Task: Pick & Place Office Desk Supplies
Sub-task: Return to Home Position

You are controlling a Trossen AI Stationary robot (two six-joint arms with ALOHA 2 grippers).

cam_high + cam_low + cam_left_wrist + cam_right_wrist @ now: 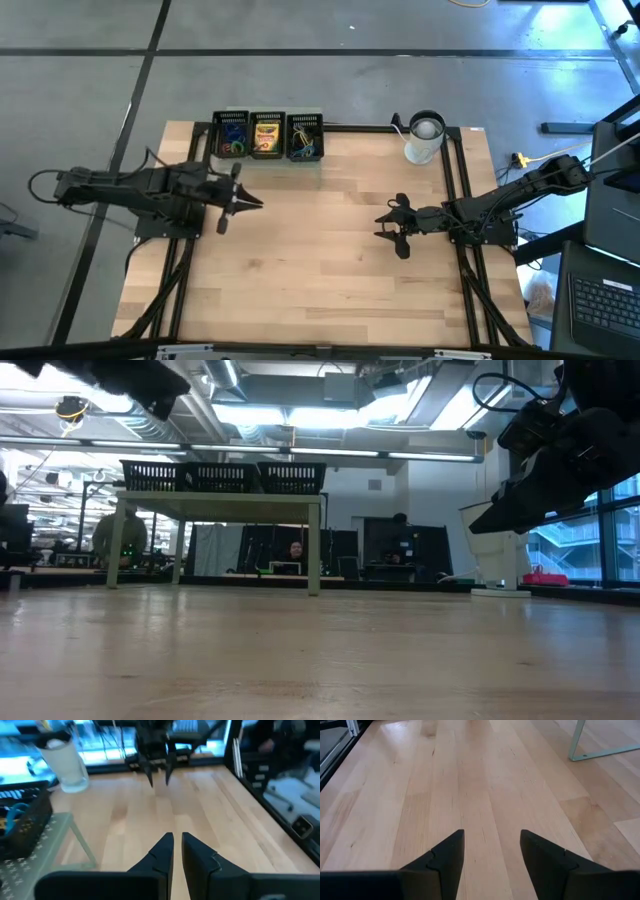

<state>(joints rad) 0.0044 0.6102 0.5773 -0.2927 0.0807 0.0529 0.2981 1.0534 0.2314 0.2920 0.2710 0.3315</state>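
With the supplies [266,137] binned on the stand [280,165], we should draw the left gripper [177,839], pinched nearly closed, and the right gripper [492,834], about half open, both empty, home clear of the cup [424,138]

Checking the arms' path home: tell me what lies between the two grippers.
Only bare tabletop between left gripper and right gripper, shown in the high view.
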